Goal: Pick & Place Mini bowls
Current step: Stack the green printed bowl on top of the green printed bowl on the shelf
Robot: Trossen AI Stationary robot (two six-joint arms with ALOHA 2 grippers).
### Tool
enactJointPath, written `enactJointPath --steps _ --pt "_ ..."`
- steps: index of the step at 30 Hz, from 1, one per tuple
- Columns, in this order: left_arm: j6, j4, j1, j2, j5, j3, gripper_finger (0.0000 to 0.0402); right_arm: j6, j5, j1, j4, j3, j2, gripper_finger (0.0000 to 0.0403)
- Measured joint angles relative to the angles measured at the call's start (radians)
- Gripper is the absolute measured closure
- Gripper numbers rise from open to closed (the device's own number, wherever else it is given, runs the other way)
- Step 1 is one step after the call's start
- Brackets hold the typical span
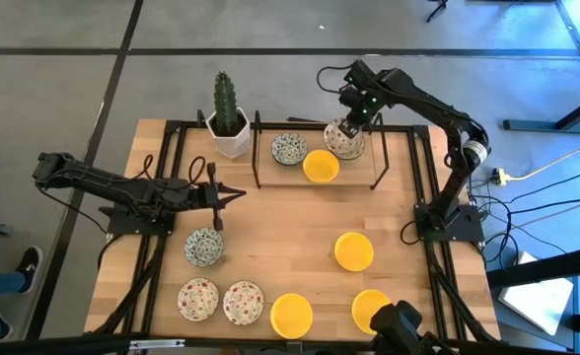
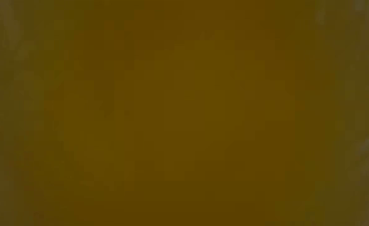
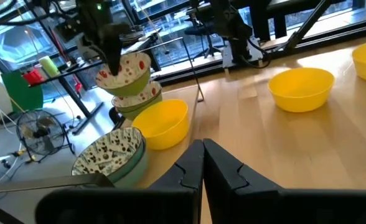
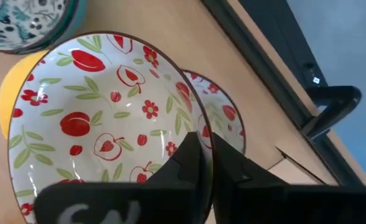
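My right gripper point(image 1: 347, 126) is at the table's far edge, shut on a white bowl with a red fruit pattern point(image 4: 108, 112). That bowl is over a second red-patterned bowl point(image 3: 140, 94). Next to them stand a yellow bowl point(image 1: 321, 166) and a blue-green bowl point(image 1: 289, 149). More bowls sit nearer: blue-green point(image 1: 203, 247), two red-patterned point(image 1: 198, 299) point(image 1: 243, 302), and three yellow point(image 1: 354, 250) point(image 1: 291, 315) point(image 1: 371, 309). My left gripper point(image 1: 233, 194) waits shut, above the table's left half. The low view is filled by a blank yellow-brown surface. My right gripper pinches the red-patterned bowl's rim point(image 4: 203, 127), one finger inside the bowl and one outside. The fingers come steeply from above. The bowl hangs tilted point(image 3: 124, 71) just over the second red-patterned bowl; whether the two touch, I cannot tell.
A cactus in a white pot point(image 1: 229, 123) stands at the far left corner. A thin black wire frame point(image 1: 258, 158) surrounds the far bowls. Bare wood lies in the table's middle point(image 1: 280, 227). A dark camera mount point(image 1: 398, 325) sits at the near edge.
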Motion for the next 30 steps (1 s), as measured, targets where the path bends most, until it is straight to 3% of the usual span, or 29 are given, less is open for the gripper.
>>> enactJointPath --steps 8,21,30 --pt "-0.024 0.001 0.0 0.0 0.0 0.0 0.0398 0.044 -0.001 -0.011 0.179 -0.17 -0.085 0.0388" --pt "0.001 0.039 0.0 0.0 0.0 0.0 0.0398 0.05 0.003 -0.061 0.309 -0.365 -0.185 0.0388" --pt "-0.005 0.057 -0.001 0.0 0.0 0.0 0.0398 0.068 0.002 -0.065 0.369 -0.385 -0.186 0.0388"
